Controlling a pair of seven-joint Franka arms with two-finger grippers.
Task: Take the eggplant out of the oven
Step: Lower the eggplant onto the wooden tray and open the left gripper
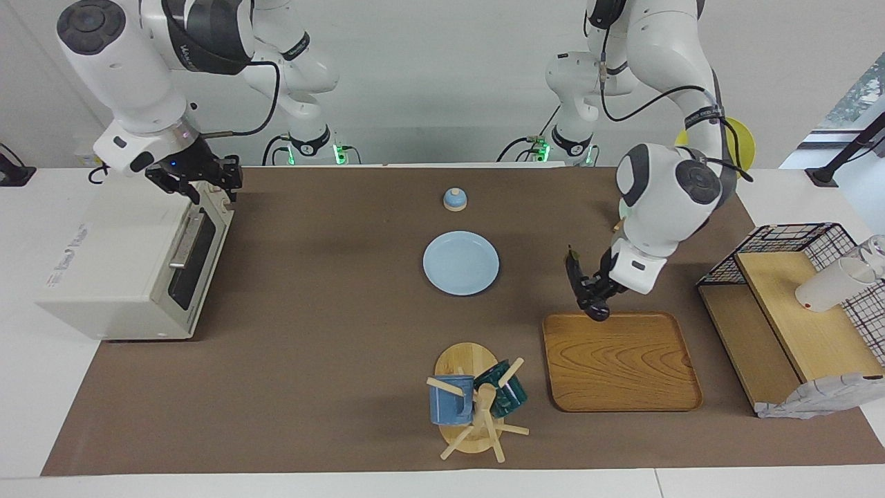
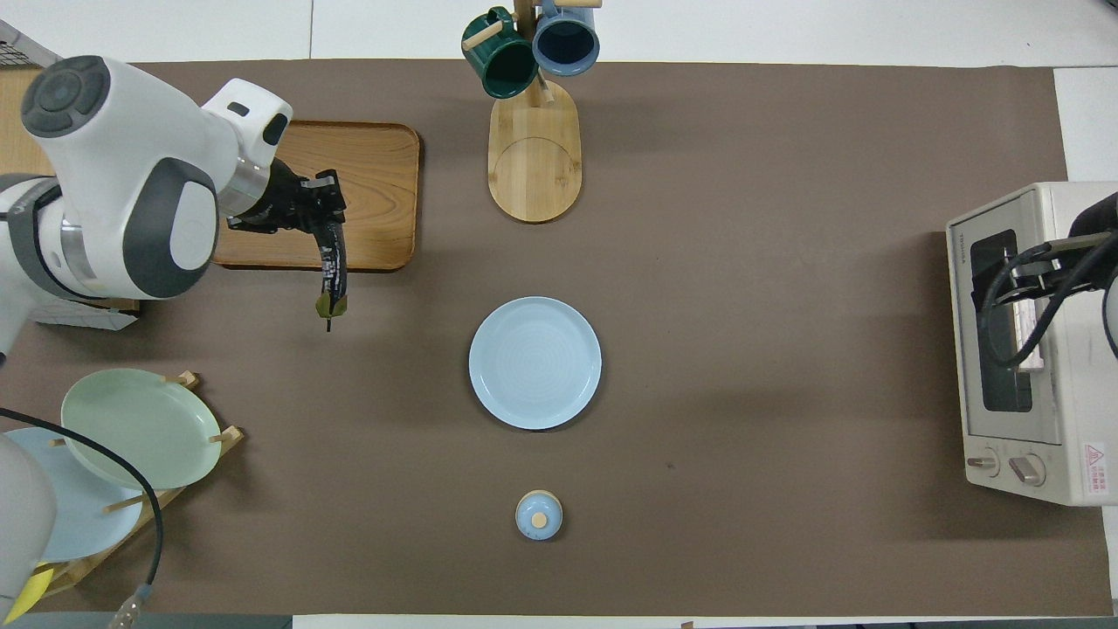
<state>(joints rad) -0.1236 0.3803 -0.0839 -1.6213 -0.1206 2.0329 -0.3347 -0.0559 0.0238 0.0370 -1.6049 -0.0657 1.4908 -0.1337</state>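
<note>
Eggplant (image 1: 579, 285) out of oven (image 1: 131, 266) | left pincer (image 1: 596, 299) pinches it over wooden tray (image 1: 622, 363) | right pincer (image 1: 207, 181) at oven door, grip unreadable | you still set down.

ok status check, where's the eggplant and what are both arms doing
Left end effector shut on eggplant, over the wooden tray edge. Right end effector at the oven door top. Nothing in the way.

A white table (image 1: 21, 387) carries a brown mat (image 1: 311, 332) that covers most of its top. The wall (image 1: 442, 69) at the robots' end is plain pale grey-white and evenly lit, with soft shadows on the mat. At the left arm's end of the table a window (image 1: 861, 93) shows greenery outside, with a black stand (image 1: 847, 149) in front of it.
</note>
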